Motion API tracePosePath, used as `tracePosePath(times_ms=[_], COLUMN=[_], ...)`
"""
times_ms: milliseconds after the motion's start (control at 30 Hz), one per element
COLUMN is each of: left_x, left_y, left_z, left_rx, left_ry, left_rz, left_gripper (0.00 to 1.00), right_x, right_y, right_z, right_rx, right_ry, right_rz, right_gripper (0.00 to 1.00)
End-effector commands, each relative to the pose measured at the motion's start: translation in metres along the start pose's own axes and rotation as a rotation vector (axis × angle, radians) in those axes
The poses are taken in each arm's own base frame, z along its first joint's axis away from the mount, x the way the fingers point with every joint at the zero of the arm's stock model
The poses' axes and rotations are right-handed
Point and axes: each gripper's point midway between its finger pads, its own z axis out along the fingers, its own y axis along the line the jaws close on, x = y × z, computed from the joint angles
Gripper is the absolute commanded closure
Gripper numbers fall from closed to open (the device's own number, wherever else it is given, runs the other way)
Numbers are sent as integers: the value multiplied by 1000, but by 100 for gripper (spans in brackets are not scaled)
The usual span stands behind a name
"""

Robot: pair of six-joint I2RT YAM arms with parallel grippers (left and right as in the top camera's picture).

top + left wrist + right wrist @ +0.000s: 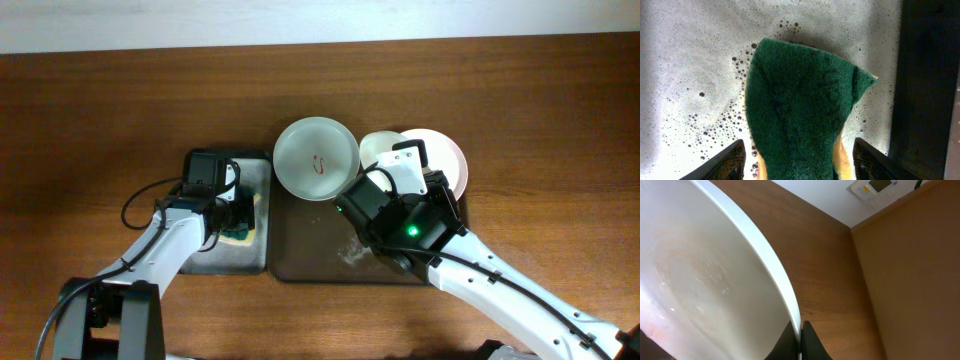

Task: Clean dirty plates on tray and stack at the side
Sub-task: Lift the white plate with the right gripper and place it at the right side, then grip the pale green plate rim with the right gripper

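soap foam (685,60) surrounds the green sponge (800,100), flanked by our left gripper (800,152); we cannot tell if its jaws squeeze it. our right gripper (801,337) pinches the rim of a whitish plate (700,255) above the brown tray (310,245), where the pale green plate (316,158) rests.

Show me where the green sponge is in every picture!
Overhead: the sponge is left of the middle, on the grey tray.
Left wrist: it fills the middle, with a finger on each side.
Right wrist: not in it; only a plate and the table show.
Shared landmark: the grey tray, foamy in the left wrist view.
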Motion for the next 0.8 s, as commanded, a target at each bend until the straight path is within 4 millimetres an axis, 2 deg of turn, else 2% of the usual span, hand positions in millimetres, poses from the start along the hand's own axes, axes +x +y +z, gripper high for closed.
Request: tracePosePath(times_ms=[0,67,100,200,267,367,400,467,533,600,667,700,733,767], left_x=[2,2,2,2,2,2,2,3,3,3,3,3,3,3], left_y=[0,-1,-1,-1,-1,-1,-1,-1,-1,-1,-1,-1,-1,-1], left_z=[-2,-2,-2,-2,-2,-2,-2,-2,-2,-2,-2,-2,-2,-2], left_rx=[10,12,14,13,14,13,13,13,13,13,13,13,13,13], left_ry=[-3,-3,-2,-2,-2,-2,-1,1,0,1,1,1,1,3], left_rz=[3,5,4,5,5,5,5,5,5,5,5,5,5,5], left_gripper=[37,46,50,69,85,95,97,100,100,100,100,84,61,54], right_x=[-9,-1,9,33,57,96,120,147,185,212,225,222,212,196], right_y=[-9,1,3,-12,-37,-86,-109,-128,-141,-138,-132,-129,-124,-116], right_z=[-5,2,14,53,89,130,144,156,169,180,187,191,195,199], right_rx=[14,-59,-107,-149,-189,-173,-132,-85,-30,-10,-7,-30,-101,-217], right_ry=[-29,34,115,296,451,582,635,692,786,873,922,912,879,835], right_rz=[104,183,255,424,628,907,1008,1097,1174,1202,1205,1217,1216,1217], right_gripper=[96,96,96,96,96,96,96,96,96,96,96,81,60,48])
